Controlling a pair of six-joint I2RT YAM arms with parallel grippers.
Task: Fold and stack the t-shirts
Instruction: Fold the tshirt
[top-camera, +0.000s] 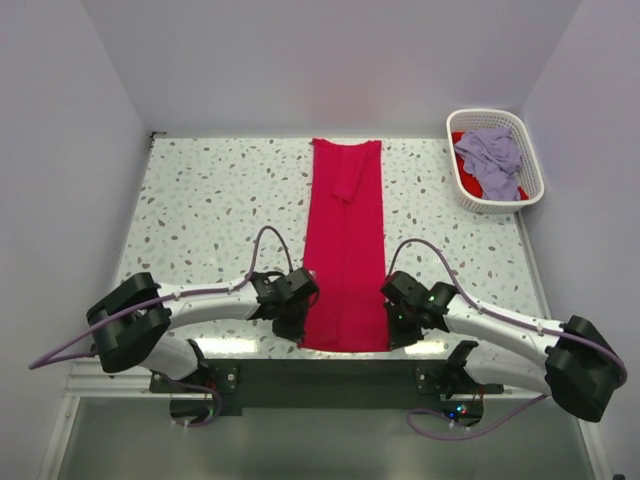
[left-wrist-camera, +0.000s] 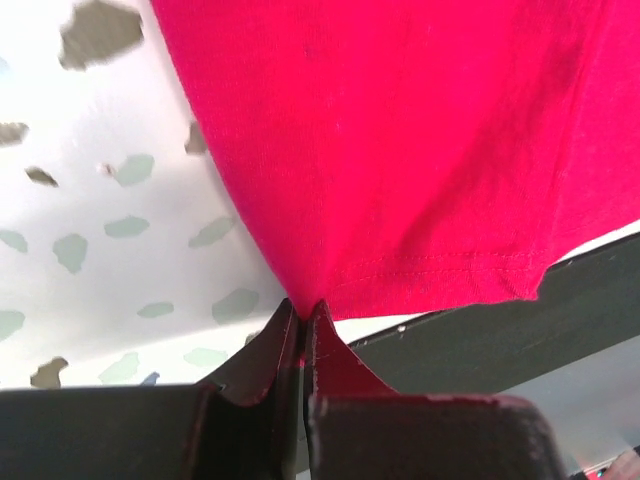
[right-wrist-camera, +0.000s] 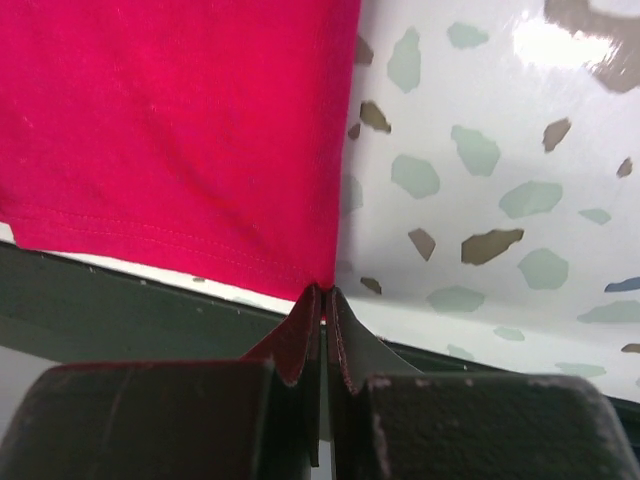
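A crimson red t-shirt (top-camera: 346, 245) lies folded into a long narrow strip down the middle of the table, from the back edge to the near edge. My left gripper (top-camera: 300, 322) is shut on its near left corner; the left wrist view shows the hem (left-wrist-camera: 420, 200) pinched at my gripper (left-wrist-camera: 302, 308). My right gripper (top-camera: 392, 322) is shut on the near right corner, seen in the right wrist view as cloth (right-wrist-camera: 180, 140) held at my gripper (right-wrist-camera: 324, 292). A pale lavender t-shirt (top-camera: 490, 160) lies crumpled over red cloth (top-camera: 459, 138) in the basket.
A white slotted basket (top-camera: 530, 195) stands at the back right corner of the speckled table (top-camera: 210, 210). The table's dark near edge (top-camera: 330, 375) lies just under the shirt's hem. Walls close the back and both sides.
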